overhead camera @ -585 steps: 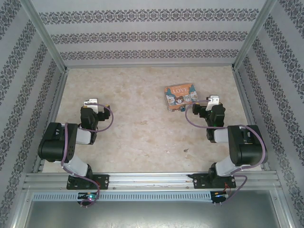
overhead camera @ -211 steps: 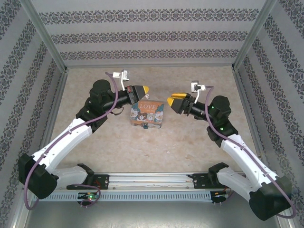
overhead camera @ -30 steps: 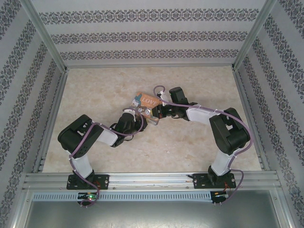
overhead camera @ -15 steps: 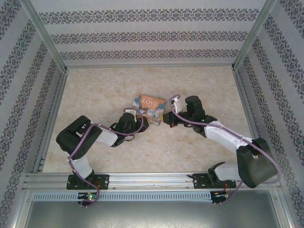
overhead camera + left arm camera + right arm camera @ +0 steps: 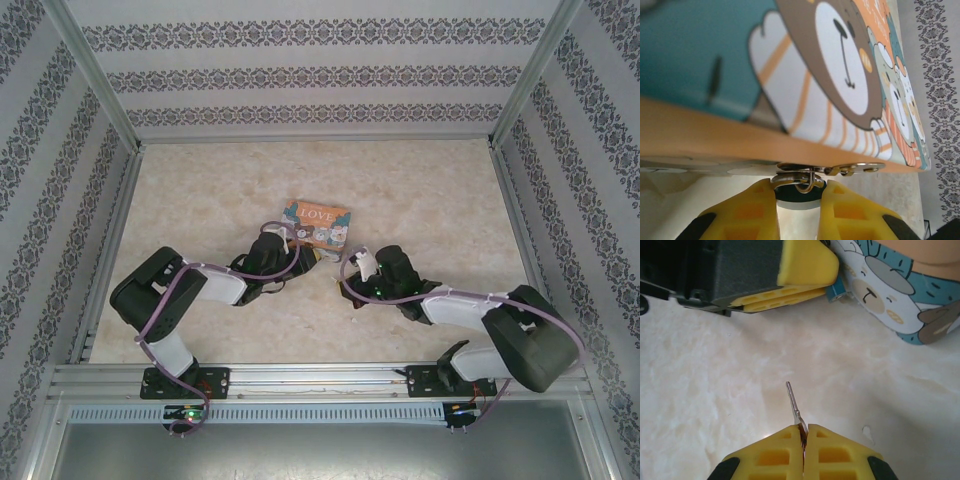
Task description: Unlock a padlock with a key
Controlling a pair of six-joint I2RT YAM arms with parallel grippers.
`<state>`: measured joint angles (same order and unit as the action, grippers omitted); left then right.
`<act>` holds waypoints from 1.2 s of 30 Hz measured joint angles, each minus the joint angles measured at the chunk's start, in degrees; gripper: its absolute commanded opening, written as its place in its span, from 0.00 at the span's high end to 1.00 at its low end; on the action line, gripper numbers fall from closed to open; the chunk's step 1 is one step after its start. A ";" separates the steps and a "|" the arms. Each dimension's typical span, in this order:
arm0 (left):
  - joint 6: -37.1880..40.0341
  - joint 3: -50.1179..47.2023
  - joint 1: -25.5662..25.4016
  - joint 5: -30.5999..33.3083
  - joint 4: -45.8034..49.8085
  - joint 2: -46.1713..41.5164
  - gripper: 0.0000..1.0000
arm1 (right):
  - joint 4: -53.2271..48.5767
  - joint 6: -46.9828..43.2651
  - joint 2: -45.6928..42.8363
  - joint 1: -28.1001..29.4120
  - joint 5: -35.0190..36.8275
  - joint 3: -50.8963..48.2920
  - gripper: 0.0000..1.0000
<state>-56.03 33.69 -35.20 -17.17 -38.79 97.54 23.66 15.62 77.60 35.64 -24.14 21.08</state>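
Observation:
The tiny blue padlock (image 5: 797, 196) hangs by its silvery shackle (image 5: 808, 186) from the hasp of the colourful LOVE tin (image 5: 805, 65). My left gripper (image 5: 799, 200) is shut on the padlock's body, one yellow finger on each side. In the right wrist view a corner of the padlock (image 5: 836, 290) peeks out beside the left gripper's fingers (image 5: 805, 262). My right gripper (image 5: 803, 429) is shut on a small metal key (image 5: 792, 400), whose blade points toward the padlock from a short way off. From above, the left gripper (image 5: 303, 250) sits at the tin's (image 5: 318, 218) near edge, the right gripper (image 5: 345, 288) lower right.
The tin lies mid-table on the pale marbled surface (image 5: 420, 200). Patterned walls and metal frame posts (image 5: 95, 80) enclose the table. Open surface lies between the key and the tin (image 5: 900, 295).
My right gripper has drawn back from the tin's right edge toward the near side, key still in it. The left gripper stays at the tin.

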 measured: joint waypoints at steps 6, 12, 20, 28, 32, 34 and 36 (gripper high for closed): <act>-0.35 1.01 0.00 -0.66 1.31 -0.59 0.83 | 4.55 -1.99 3.91 1.75 4.68 0.00 1.00; -0.72 1.07 0.00 -0.85 2.08 -0.59 0.83 | 6.73 -4.11 5.64 1.77 7.87 0.15 1.00; -1.16 1.07 0.00 -0.85 2.19 -0.59 0.83 | 8.83 -5.44 9.75 2.14 9.46 1.97 1.00; -1.49 1.07 0.00 -0.85 2.19 -0.59 0.83 | 10.51 -5.55 12.79 2.51 10.03 4.11 1.00; -1.51 1.07 0.00 -0.83 2.19 -0.59 0.83 | 11.21 -5.53 13.88 2.51 10.01 4.59 1.00; -1.51 1.07 0.00 -0.85 2.19 -0.59 0.83 | 11.78 -5.51 14.47 2.51 10.01 4.83 1.00; -1.53 1.07 0.00 -0.85 2.19 -0.59 0.83 | 12.17 -5.44 15.06 2.51 9.99 5.27 1.00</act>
<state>-57.56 34.76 -35.20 -18.02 -36.60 96.95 35.83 10.17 92.66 38.15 -14.15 26.35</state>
